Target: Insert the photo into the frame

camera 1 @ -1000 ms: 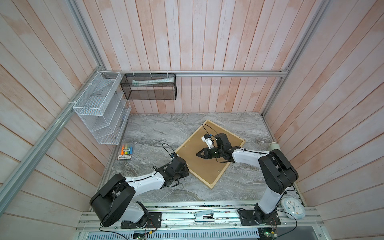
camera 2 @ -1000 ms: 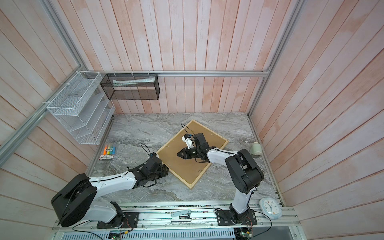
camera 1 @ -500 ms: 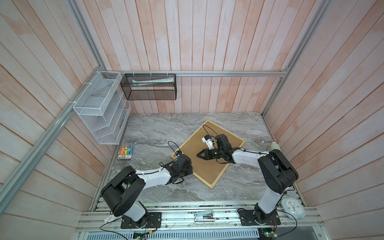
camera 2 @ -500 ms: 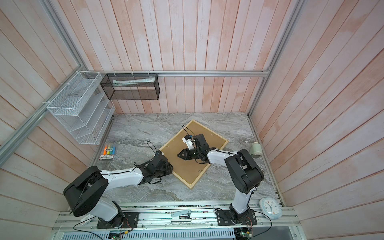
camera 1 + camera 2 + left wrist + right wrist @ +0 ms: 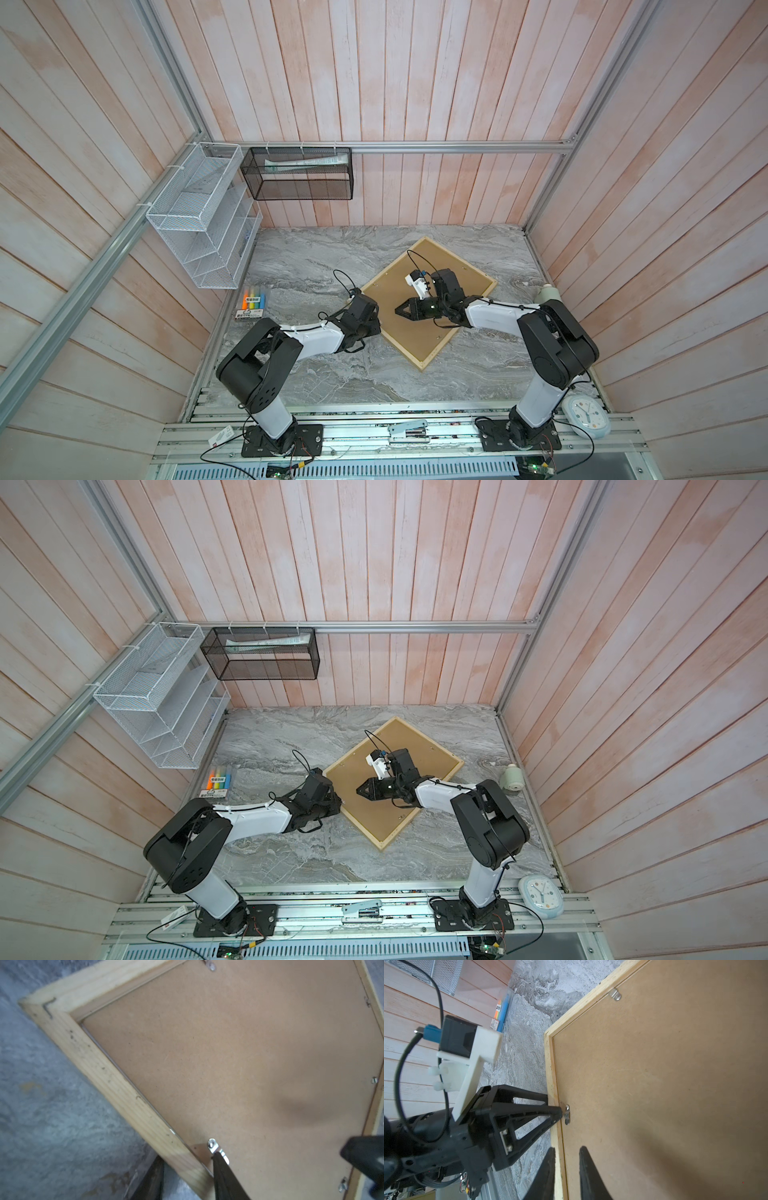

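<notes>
In both top views the frame (image 5: 460, 260) is lying face down, its backing board (image 5: 419, 340) beneath the right pincer (image 5: 397, 311) and one rail at the left pincer (image 5: 375, 322); the photo is showing nowhere, probably sitting under the board. In the left wrist view the left pincer (image 5: 187, 1159) is standing spread astride the rail, one fingertip (image 5: 217, 1160) touching a metal tab (image 5: 216, 1149), so the board is seemingly being locked in and the tab needs swinging next. In the right wrist view the right pincer (image 5: 568, 1149) is hovering slightly spread, empty.

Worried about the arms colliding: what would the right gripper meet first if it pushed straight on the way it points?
Probably a fingertip of the left gripper, at the metal clip on the backing board; depth unclear.
</notes>
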Available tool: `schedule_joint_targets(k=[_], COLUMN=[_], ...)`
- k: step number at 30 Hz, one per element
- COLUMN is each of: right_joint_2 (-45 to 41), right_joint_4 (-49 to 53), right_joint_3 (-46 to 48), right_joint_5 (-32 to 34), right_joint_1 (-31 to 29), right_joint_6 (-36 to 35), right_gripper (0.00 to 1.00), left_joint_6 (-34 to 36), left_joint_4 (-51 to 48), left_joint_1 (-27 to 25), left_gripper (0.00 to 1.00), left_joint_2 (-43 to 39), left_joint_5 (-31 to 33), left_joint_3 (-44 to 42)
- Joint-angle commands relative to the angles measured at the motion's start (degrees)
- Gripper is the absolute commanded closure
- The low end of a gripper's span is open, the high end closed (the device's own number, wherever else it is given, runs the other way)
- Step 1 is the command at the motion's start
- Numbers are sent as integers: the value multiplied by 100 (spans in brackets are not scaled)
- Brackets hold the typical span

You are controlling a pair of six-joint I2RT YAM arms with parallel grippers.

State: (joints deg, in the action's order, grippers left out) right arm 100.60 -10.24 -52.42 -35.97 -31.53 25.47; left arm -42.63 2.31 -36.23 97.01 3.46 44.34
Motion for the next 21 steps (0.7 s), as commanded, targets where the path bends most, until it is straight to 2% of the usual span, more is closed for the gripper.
schedule_joint_targets(k=[1, 8, 16, 19, 21], right_joint_2=[-167, -242, -406, -476, -506], right_joint_4=[48, 108, 171, 198, 198], right_joint_3=[70, 126, 208, 241, 267], right_joint_5=[67, 129, 227, 265, 283], right_joint_1=[62, 78, 125, 141, 160], right_joint_6=[-43, -67, -78, -86, -86], right_gripper=[77, 77, 77, 77, 77], left_joint_6=[475, 976, 1744, 1913, 1927], left_joint_4=[-60, 33, -172, -379, -465], left_joint_1=[177, 706, 1377, 1452, 1452], left_gripper=[63, 72, 74, 74, 64], left_joint_2=[401, 938, 1395, 1344, 1174], left_joint_5=[-120, -350, -618, -611, -599], left_joint_3=[122, 505, 1291, 1507, 1511])
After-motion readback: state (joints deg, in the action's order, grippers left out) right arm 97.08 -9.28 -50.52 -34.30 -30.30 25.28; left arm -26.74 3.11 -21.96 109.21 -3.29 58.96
